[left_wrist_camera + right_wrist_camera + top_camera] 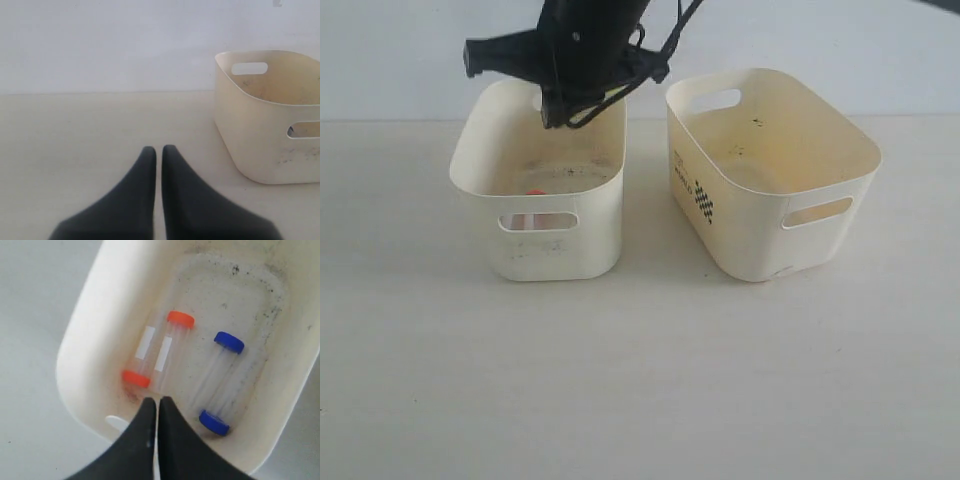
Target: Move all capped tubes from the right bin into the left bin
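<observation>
The left bin (560,250), with its speckled floor, holds several capped tubes. In the right wrist view, two orange-capped tubes (167,352) lie side by side, with two blue-capped tubes (212,371) beside them. An orange cap (535,192) shows inside the bin in the exterior view. My right gripper (156,400) reaches across and hangs over this bin's (82,345) rim, shut with nothing in it; it also appears in the exterior view (556,118). The right bin (770,170), with its checkered print, shows no tubes. My left gripper (159,148) is shut and empty, well above the table.
The left wrist view shows the left bin (260,140) off to one side of my left gripper, with bare tabletop around the fingers. A gap of table separates the two bins. A pale wall stands behind them.
</observation>
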Controlling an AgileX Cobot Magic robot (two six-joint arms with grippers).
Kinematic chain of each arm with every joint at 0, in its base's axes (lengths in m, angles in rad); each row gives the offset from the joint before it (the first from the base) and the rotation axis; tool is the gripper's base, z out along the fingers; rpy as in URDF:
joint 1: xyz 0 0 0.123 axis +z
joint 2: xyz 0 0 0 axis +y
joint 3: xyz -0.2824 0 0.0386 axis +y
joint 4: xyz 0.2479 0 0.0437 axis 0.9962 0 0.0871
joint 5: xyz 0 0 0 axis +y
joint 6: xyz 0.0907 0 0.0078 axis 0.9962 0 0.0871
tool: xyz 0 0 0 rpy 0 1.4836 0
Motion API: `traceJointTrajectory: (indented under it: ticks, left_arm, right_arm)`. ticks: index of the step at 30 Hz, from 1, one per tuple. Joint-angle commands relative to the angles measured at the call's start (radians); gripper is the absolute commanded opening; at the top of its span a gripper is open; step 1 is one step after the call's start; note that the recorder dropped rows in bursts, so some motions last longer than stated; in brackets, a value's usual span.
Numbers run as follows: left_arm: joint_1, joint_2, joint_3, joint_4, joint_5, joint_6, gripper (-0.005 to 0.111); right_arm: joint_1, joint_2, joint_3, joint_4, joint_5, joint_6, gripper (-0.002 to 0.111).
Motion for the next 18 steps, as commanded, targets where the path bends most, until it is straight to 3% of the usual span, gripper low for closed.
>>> traceJointTrajectory:
  ticks: [1,5,9,18]
  left_arm:
    - [0.0,0.0,-0.004,-0.006,-0.004,-0.01,0.004]
    - [0.0,0.0,-0.004,-0.006,-0.004,-0.01,0.004]
    - [0.0,0.0,-0.004,-0.006,-0.004,-0.01,0.004]
    - [0.0,0.0,-0.004,-0.006,-0.004,-0.01,0.004]
  right_arm:
    - [0.037,-0.092,-0.004,-0.012,0.048,-0.075,0.001]
    - [0.108,-0.167,0.032,-0.018,0.058,-0.092,0.001]
    - [0.194,-0.264,0.172,-0.091,-0.031,-0.078,0.001]
    - [0.285,-0.572,0.696,-0.127,-0.365,-0.015,0.001]
